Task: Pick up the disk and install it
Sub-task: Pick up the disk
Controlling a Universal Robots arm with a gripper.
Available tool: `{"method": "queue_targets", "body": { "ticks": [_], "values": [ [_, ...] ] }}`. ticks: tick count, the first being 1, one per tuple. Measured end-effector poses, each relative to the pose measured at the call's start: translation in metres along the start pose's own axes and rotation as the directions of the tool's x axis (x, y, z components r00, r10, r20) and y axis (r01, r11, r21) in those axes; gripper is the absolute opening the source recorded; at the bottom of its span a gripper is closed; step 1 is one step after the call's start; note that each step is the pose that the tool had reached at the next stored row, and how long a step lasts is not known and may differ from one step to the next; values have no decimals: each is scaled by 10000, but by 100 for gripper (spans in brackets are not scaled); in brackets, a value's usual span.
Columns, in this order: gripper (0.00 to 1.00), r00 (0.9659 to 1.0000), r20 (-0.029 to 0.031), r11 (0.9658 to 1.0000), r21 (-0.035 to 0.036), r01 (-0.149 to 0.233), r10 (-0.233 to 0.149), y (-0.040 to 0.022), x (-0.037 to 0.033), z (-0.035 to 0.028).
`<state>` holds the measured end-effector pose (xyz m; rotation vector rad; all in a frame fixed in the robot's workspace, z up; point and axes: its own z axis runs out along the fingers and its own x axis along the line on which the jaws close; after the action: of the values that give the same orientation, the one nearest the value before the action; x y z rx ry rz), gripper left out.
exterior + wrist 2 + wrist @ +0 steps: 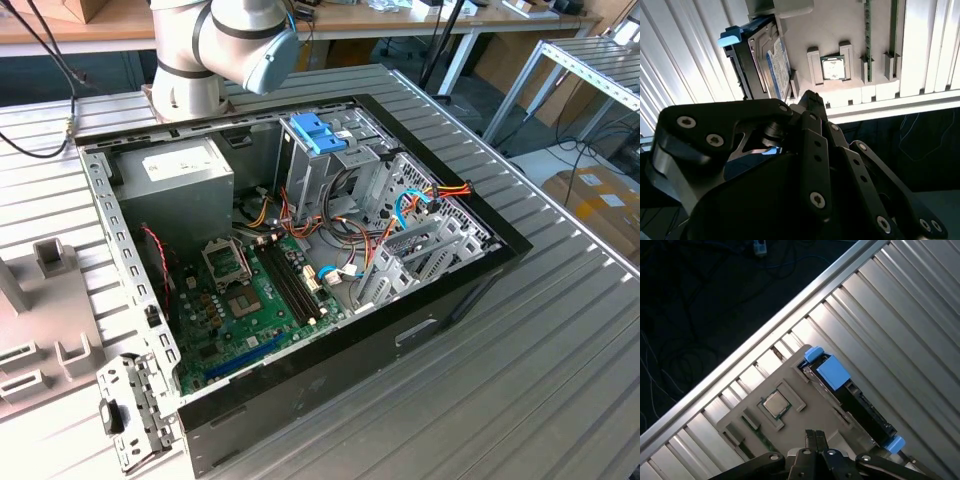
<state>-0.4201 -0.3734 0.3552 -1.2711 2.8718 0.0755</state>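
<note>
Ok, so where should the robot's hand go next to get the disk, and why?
Probably a small sideways shift that brings the gripper over the disk. In the first wrist view the disk stands on edge in the grey holder, untouched. The shut jaws hang over the holder beside the disk, not above it, so they look badly placed to grasp it.

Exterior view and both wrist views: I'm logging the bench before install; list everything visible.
table: one, silver, ribbed
computer case: one, black, open on the table
power supply: one, grey, inside the case
motherboard: one, green, case floor
latch piece: one, light blue, on the drive cage
fixture plate: one, grey, on the table
disk: one, dark, blue rails, on edge in the fixture plate
processor: one, silver, in the plate
arm: one, grey, beyond the case
claw: one, black, over the plate
</note>
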Motion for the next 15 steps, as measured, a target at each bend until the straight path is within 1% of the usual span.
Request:
{"method": "queue_targets", "body": {
  "ticks": [7, 8, 10, 11, 12, 15],
  "values": [
    [11, 9993, -17, 9993, -7, 377, -377, 0, 0, 1],
    [11, 9980, -27, 9980, -13, 634, -634, 0, 0, 1],
    [11, 9904, -59, 9904, -31, 1379, -1379, 0, 0, 3],
    [11, 9878, -66, 9878, -35, 1559, -1559, 0, 0, 4],
    [11, 9859, -71, 9859, -38, 1670, -1671, 0, 0, 4],
    [11, 9813, -81, 9814, -46, 1921, -1922, -1, 0, 5]
  ]
}}
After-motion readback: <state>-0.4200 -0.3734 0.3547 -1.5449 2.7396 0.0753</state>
